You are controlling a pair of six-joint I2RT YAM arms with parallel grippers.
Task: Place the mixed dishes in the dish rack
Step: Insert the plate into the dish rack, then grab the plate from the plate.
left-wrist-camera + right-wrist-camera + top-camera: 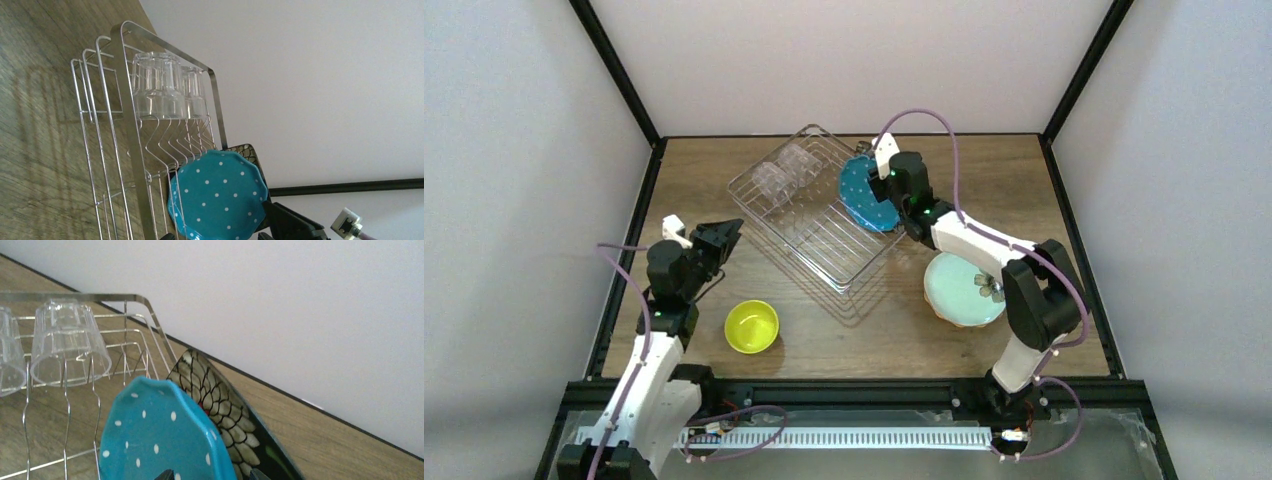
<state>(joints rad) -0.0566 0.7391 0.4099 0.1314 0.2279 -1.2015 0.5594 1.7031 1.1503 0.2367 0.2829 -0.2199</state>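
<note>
The dish rack (816, 235) lies at an angle mid-table, with two clear glasses (779, 175) upside down at its far end. A teal white-dotted plate (864, 195) stands on edge at the rack's right side, with the black square floral plate (220, 410) upright just behind it. My right gripper (876, 188) is open, its fingertips (165, 474) spread on either side of the teal plate's (160, 440) upper rim. The mint flower plate (964, 290) lies flat under the right arm. A yellow-green bowl (752, 326) sits near the front. My left gripper (727, 238) hangs open and empty, left of the rack.
In the left wrist view the rack's (127, 125) wire prongs, the glasses (160, 85) and the teal plate (220, 195) are in view. A black frame rail (844, 385) runs along the near table edge. White walls close in the table.
</note>
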